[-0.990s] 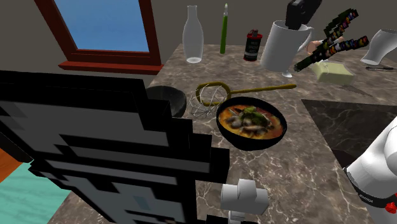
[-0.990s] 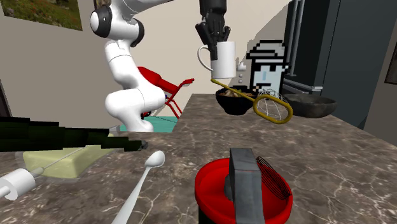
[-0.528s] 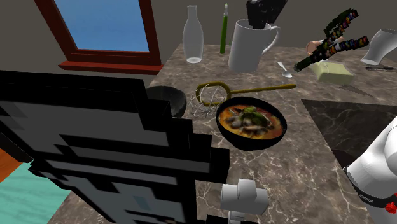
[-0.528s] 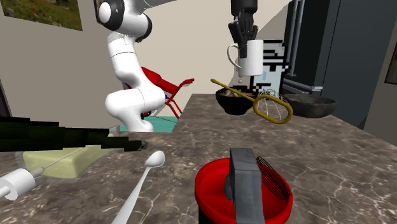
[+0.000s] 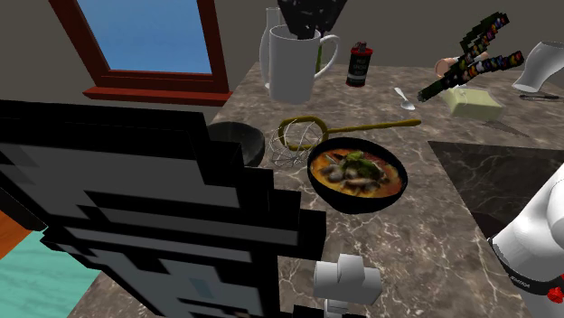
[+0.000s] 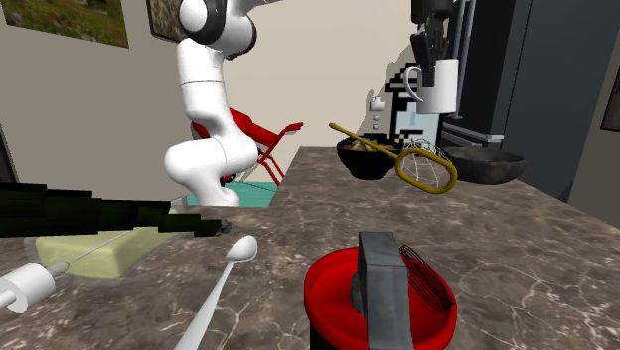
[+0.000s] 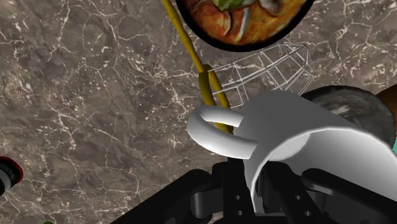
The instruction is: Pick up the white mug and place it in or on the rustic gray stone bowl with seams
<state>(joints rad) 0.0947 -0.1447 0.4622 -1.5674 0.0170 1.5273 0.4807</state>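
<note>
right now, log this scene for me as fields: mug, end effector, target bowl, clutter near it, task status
white mug: in the air above the counter, roughly upright
end effector: shut on the mug's rim
stone bowl: dark grey, on the counter, partly hidden in the shoulder view
skimmer: yellow handle, wire basket lying between the stone bowl and the soup bowl
soup bowl: black, full, on the counter
task status: mug lifted, not yet placed in the stone bowl

Red-framed window [image 5: 149, 32], blue sky; beige wall [image 6: 89, 119]; dark marbled countertop [image 5: 425, 253].
</note>
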